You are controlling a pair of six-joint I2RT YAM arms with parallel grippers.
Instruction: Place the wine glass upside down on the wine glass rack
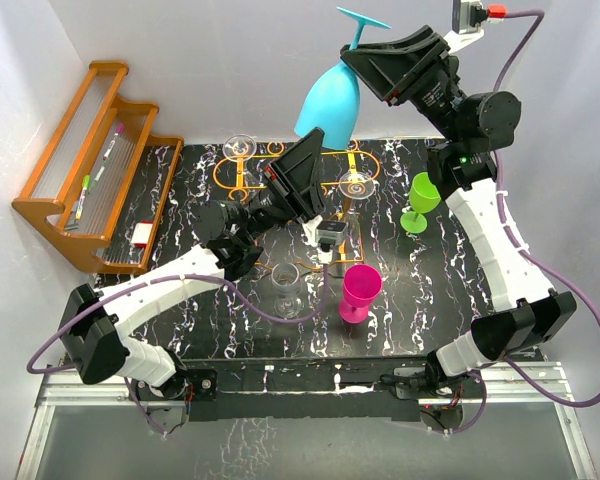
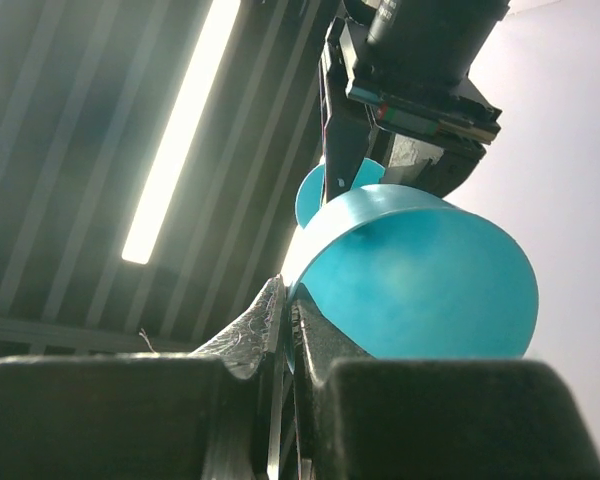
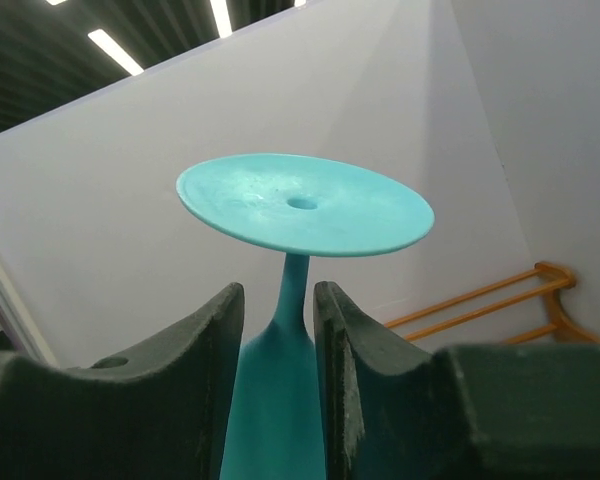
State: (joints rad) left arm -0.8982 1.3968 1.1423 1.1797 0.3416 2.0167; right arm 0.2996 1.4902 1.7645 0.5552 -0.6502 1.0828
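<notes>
Above clear glasses (image 1: 354,183) on the wine glass rack (image 1: 223,172), right gripper (image 3: 280,335) is part open around the stem of the inverted turquoise wine glass (image 1: 328,105); left gripper (image 2: 288,318) is pinching its bowl.

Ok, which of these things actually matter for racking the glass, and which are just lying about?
Job: blue wine glass, orange wire rack, right gripper at its stem.
Lying about: wooden shelf, pink cup, green glass, clear glass on the table.

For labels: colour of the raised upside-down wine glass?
Solid turquoise-blue stemmed wine glass; best in the top external view.
</notes>
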